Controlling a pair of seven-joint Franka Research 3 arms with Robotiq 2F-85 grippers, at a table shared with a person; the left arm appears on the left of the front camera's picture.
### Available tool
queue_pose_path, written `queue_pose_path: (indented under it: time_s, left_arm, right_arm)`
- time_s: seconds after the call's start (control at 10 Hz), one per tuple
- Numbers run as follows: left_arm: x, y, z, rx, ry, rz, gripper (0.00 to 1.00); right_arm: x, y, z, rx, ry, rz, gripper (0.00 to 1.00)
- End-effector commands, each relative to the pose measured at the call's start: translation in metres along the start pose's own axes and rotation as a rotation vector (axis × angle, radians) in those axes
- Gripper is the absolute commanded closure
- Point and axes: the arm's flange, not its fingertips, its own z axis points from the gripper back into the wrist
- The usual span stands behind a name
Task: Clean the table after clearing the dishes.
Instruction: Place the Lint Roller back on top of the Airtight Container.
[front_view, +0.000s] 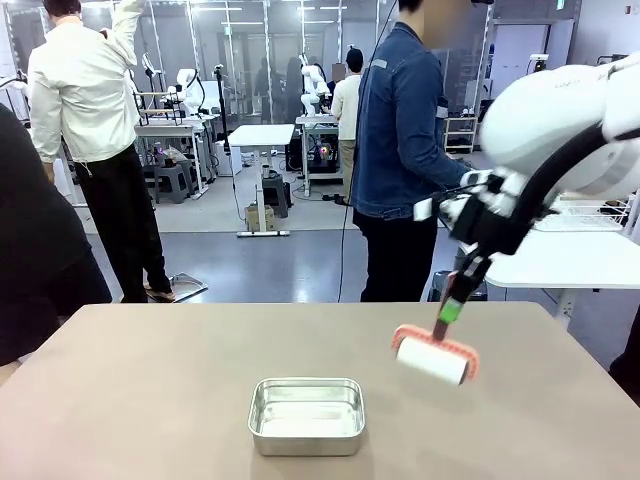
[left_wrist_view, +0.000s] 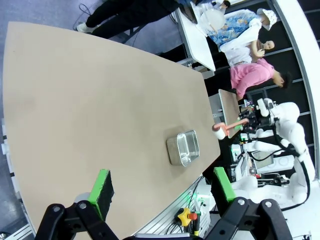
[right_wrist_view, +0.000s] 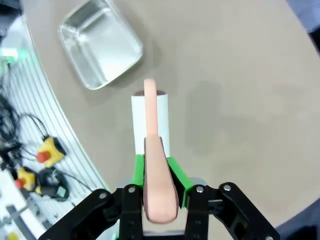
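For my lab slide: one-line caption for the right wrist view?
Right gripper shut on a pink-handled lint roller above the table, beside a steel tin.

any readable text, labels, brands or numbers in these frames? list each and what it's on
None can be read.
Lint roller, handle held by the right gripper: no print visible.
Steel tin: plain, no marking visible.
Table: plain top, no label.
Right arm: faint grey mark on the white shell near the top edge, too blurred to read.
Green sign high on the back wall: too small to read.
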Motion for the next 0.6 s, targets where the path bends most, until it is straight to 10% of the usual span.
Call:
queue_pose_path:
  time_s: [0.0,0.5]
  left_arm:
    - [-0.002,-0.005,0.003,0.002,0.01,0.012,0.0]
    - [-0.002,-0.005,0.003,0.002,0.01,0.012,0.0]
  right_arm:
    - [0.026,0.033,-0.017,-0.045,-0.021,0.117,0.78]
    - [0.103,0.123,-0.063,0.007,0.132,0.33,0.78]
